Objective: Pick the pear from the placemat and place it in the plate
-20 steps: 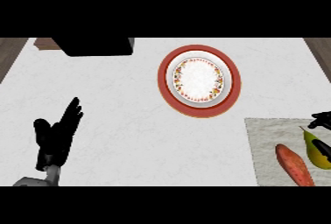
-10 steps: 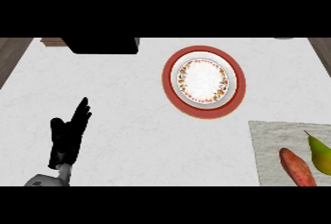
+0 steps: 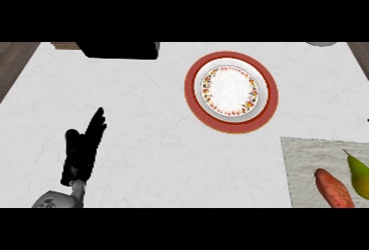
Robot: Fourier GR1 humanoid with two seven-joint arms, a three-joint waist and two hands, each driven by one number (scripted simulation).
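Spreading wide, the white counter [image 3: 158,122] carries everything. At one o'clock the red-rimmed plate [image 3: 231,92] waits unfilled. At four o'clock the grey placemat [image 3: 306,161] bears the green pear [image 3: 358,170], untouched, beside an orange sweet potato [image 3: 334,189]. At eight o'clock the left hand [image 3: 81,154] rests, fingers straight, holding nothing; no right hand shows.

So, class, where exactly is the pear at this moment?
In the head view the pear lies at the far right edge, on the grey placemat, just right of the orange sweet potato and below the plate.
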